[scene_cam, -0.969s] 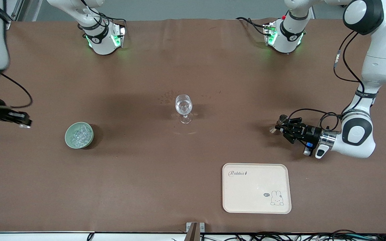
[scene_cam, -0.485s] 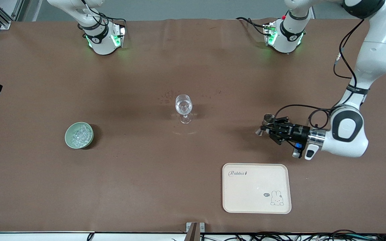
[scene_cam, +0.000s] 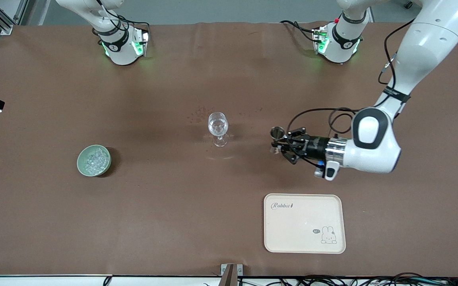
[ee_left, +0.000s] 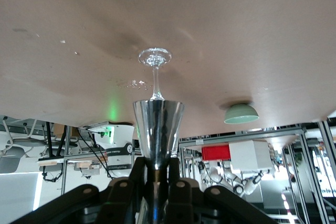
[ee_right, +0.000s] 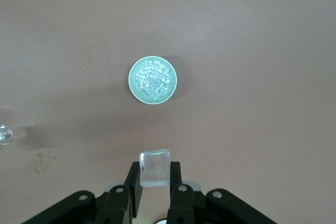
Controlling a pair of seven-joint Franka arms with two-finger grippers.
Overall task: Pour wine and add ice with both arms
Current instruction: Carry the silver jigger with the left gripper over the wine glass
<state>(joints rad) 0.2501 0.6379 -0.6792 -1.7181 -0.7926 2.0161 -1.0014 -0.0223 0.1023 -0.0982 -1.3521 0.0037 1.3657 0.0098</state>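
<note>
While its base hides, left claw (scene_cam: 280, 140) grips metal cup (scene_cam: 278, 132).

Ice (scene_cam: 94, 159) in bowl (scene_cam: 82, 168), tray (scene_cam: 304, 246) nearest camera.

Two white jointed arms are showing glossy, rounded shells. The left arm (scene_cam: 376, 145) is wearing a black oval panel on its bulbous wrist housing, a black band with small white lettering farther up the link, and a silver metal ring where the black left claw (scene_cam: 280, 140) is joining it. Thin black cables are looping from the forearm to that claw, and a small white-and-grey module with a blue spot is hanging under the wrist. Both bases (scene_cam: 122, 44) are glowing green, ringed by black bands, with black cables trailing off. In the wrist views, the right claw (ee_right: 155, 179) is showing matte black angular fingers studded with round silver screws.
</note>
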